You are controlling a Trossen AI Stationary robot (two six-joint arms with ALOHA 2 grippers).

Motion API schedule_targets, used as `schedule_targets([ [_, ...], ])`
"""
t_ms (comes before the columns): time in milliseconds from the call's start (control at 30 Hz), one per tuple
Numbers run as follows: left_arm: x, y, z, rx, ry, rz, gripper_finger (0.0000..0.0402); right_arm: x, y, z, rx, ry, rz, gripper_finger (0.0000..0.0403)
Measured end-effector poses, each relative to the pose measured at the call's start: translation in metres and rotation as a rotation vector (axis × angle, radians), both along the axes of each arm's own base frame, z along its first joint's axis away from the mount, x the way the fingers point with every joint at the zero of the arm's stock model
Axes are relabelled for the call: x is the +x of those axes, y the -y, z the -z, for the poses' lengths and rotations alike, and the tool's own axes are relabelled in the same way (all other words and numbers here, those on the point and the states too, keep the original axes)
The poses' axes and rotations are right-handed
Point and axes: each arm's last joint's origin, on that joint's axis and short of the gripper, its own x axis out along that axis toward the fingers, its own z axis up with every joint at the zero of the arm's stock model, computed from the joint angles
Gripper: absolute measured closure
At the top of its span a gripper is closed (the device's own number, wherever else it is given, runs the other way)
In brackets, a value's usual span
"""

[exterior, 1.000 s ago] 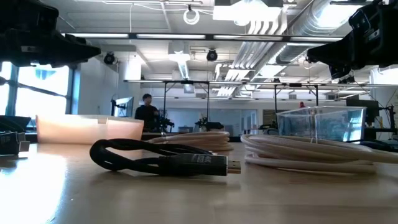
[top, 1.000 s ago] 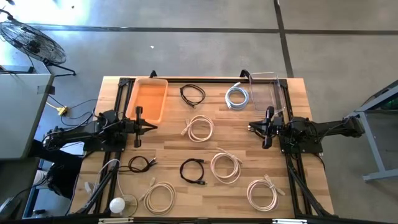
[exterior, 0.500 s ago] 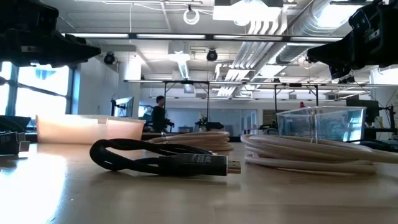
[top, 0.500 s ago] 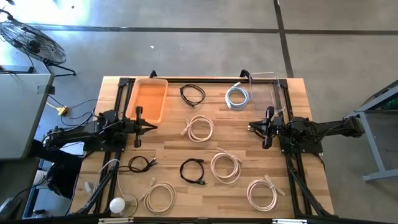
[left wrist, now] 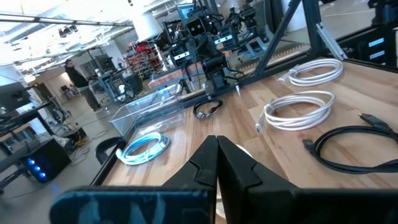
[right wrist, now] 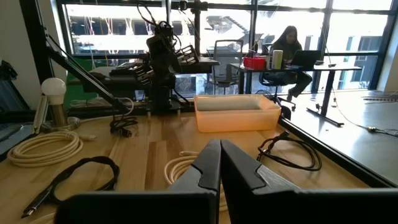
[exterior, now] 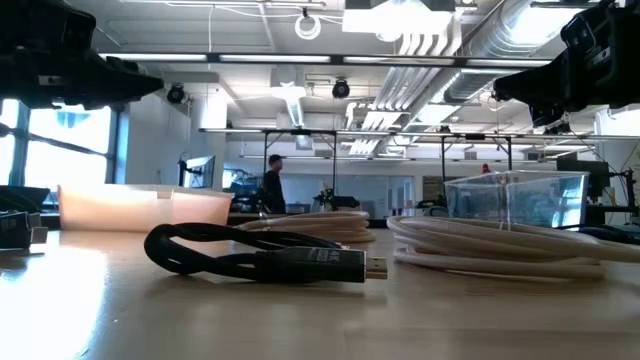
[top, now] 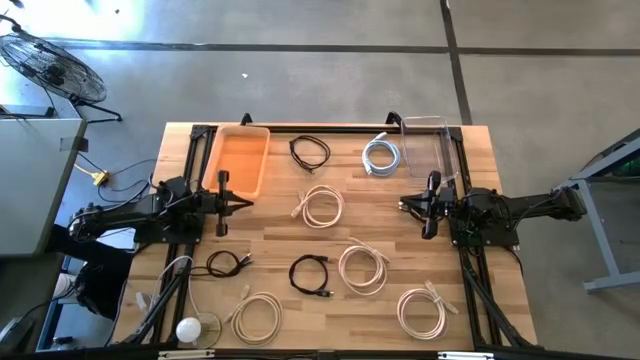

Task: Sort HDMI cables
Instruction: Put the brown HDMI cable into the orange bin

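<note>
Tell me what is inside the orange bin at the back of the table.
The orange bin looks empty from above: only its bare floor shows, no cables. In the low view its near wall hides the inside.

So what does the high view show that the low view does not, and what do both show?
Only the high view: the silvery cable and the fan. Only the low view: a person walking in the room behind. Both: the two shut end effectors, the orange bin, the clear bin and the black cable near the table's front.
</note>
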Motion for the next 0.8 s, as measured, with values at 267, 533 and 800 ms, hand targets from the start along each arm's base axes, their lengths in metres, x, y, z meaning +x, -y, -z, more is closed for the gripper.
schedule_targets([
  [267, -0.0001, 0.0001, -0.0026, 0.014, 0.027, 0.004, 0.0401, -0.0001, 0.0001, -0.0001, 0.271, 0.051, -0.012, 0.04],
  [533, -0.0005, 0.0007, -0.0058, -0.033, 0.048, 0.023, 0.0401, 0.0, 0.0, -0.0001, 0.255, 0.048, -0.014, 0.04],
  [800, -0.0005, 0.001, -0.0037, -0.04, 0.019, 0.034, 0.0401, 0.0002, -0.0008, 0.0007, 0.219, 0.03, -0.039, 0.0401],
])
